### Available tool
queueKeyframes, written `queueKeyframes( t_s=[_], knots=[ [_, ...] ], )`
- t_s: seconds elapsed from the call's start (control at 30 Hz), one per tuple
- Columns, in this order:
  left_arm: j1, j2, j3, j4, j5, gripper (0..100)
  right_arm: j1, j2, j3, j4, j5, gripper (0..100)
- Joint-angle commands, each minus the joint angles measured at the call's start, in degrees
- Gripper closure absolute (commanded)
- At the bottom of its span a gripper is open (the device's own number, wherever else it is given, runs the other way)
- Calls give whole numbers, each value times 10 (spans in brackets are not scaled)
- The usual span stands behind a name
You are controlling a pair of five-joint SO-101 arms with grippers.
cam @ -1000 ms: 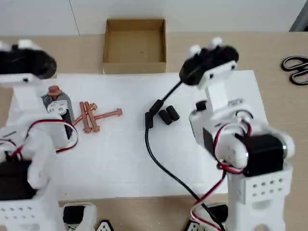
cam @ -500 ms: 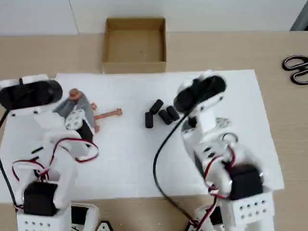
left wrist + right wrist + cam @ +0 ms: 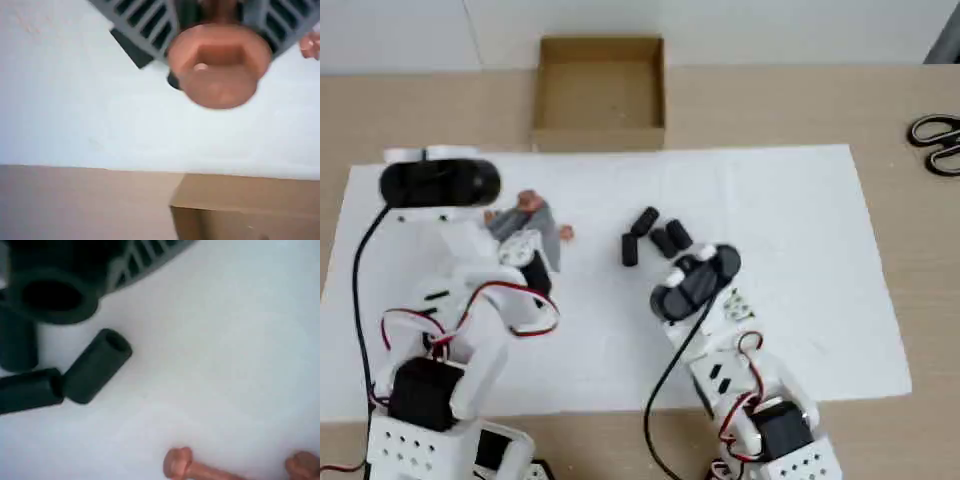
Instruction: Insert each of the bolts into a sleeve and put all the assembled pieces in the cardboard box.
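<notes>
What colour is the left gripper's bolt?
Copper; the bolt shows best in the left wrist view.

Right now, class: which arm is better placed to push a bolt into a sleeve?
Left. Its claw is shut on a bolt; the right claw holds a sleeve, open end exposed.

The left arm (image 3: pixel 440 185) covers most of the loose bolts (image 3: pixel 566 232) toward the surface's left edge; one head peeks out. The held bolt (image 3: pixel 218 65) is blurred, its shank hidden behind the head. Picture edges cut the scissors (image 3: pixel 938 143) and cardboard box (image 3: pixel 250 210).
</notes>
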Motion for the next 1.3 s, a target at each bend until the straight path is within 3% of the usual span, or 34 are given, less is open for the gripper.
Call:
queueKeyframes(
  t_s=[0.0,0.23,0.4,0.53,0.73,1.07,1.27],
  knots=[
    [25,8,-2,-43,3,994,-3,-62,36,-35,-13,994],
    [92,44,-2,-73,8,994,-67,-55,56,-51,-120,994],
    [117,56,-2,-72,55,994,-84,-54,58,-64,-121,995],
    [140,57,22,-88,55,994,-84,-54,58,-66,-122,995],
    [152,55,105,-197,52,994,-109,-54,58,-66,-122,995],
    [152,57,122,-203,52,994,-115,-54,57,-66,-122,995],
    [152,55,163,-248,52,994,-116,-54,57,-66,-122,995]
  ],
)
